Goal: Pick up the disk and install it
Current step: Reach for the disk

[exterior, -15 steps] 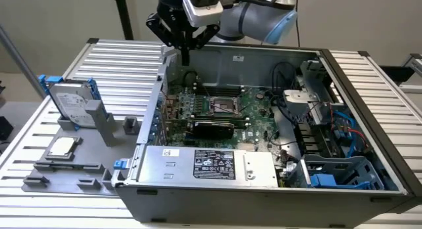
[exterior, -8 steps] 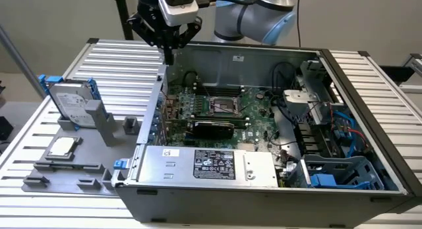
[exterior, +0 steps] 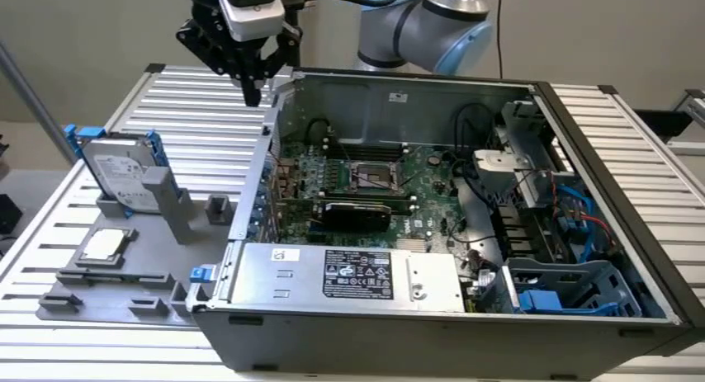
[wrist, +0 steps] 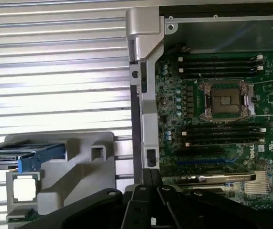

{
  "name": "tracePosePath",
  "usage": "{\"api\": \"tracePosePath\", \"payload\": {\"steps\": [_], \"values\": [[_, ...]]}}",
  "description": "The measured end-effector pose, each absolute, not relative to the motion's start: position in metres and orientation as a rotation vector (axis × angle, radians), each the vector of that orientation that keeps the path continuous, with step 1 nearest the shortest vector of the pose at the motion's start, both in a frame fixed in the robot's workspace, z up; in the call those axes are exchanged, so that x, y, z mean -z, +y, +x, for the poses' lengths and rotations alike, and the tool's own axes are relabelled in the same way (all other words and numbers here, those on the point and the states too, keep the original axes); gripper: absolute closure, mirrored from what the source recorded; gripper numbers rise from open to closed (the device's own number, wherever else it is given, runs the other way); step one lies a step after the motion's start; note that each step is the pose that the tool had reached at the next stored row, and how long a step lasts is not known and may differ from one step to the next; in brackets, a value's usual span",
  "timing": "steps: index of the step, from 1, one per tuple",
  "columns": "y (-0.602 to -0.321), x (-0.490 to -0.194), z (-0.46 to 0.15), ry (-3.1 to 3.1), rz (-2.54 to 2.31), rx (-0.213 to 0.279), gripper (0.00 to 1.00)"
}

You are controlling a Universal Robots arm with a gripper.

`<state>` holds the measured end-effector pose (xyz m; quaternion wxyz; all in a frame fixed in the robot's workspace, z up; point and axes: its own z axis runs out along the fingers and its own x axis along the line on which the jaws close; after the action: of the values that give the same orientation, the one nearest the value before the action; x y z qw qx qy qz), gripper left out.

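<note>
Blue-railed, the disk (exterior: 117, 174) stands unpicked in its grey holder (exterior: 163, 202); my gripper (exterior: 254, 91) hovers by the computer case (exterior: 441, 101) corner, jaws together and empty.

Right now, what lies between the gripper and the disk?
Nothing but bare slatted tabletop, in the exterior view: the gripper hangs by the computer case's corner, and the disk stands in its grey holder.

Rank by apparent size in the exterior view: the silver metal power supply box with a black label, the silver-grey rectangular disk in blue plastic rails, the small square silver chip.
1. power supply box, clearly largest.
2. disk, standing upright in the grey holder.
3. chip, smallest.
</note>
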<state>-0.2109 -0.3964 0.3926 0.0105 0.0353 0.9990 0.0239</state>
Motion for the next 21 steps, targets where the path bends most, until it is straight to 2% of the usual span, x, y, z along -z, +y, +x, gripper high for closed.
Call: {"api": "tracePosePath", "payload": {"steps": [21], "values": [[-0.389, -0.393, -0.306, 3.118, 0.111, -0.075, 1.0]]}}
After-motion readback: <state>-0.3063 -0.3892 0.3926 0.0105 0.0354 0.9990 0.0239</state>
